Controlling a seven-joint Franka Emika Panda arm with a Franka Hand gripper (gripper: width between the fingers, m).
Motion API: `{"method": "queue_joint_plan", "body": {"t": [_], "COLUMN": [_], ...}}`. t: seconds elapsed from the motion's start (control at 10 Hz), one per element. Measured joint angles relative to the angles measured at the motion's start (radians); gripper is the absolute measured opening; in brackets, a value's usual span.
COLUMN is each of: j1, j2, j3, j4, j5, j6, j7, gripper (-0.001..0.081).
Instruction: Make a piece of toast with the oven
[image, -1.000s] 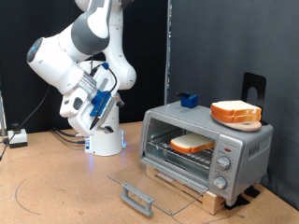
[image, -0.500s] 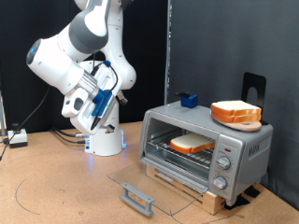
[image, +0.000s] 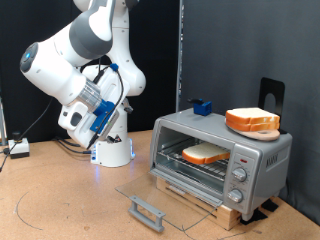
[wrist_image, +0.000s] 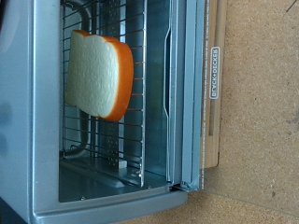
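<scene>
Oven (image: 220, 152): silver-grey toaster oven near the right edge of the brown worktop (image: 60, 200) in the exterior view, raised on a low wooden base (image: 215, 205). Glass door (image: 150, 200) folded fully down, held level above the worktop in front of the cavity, dark bar handle (image: 146, 211) at its outer edge. Round knobs (image: 238, 176) down the right side of the front.

Piece of toast (image: 205, 154): one slice lying flat on the wire rack (wrist_image: 112, 93) inside the open cavity; pale face, orange-tan crust. Also shown in the wrist view (wrist_image: 98, 77).

Pile of slices (image: 252, 121): on the oven's roof, toward its right end. Small blue object (image: 202, 105) at the roof's back left corner. Dark upright bracket (image: 270, 95) behind the oven.

Gripper (image: 82, 118): raised well above the worktop, left of the oven and well apart from it, near the arm's white base (image: 112, 150). Its fingers are wide apart; nothing is seen between them.

Open room: bare worktop spreads left of the lowered door. Cables (image: 30, 205) trail along the left edge.
</scene>
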Motion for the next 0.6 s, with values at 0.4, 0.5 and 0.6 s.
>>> {"method": "queue_joint_plan", "body": {"t": [0.4,0.5,0.6], "j1": [-0.023,-0.032,-0.04], "j2": [0.054,0.086,0.122], "j3": [-0.04,-0.05,-0.058], "j4": [0.009,0.021,0.039], "j5": [-0.041,-0.07,-0.107], "j6": [-0.086,-0.086,-0.086], "j7": [-0.076,-0.089,-0.109], "gripper": [0.0809,0.0809,0.0809]}}
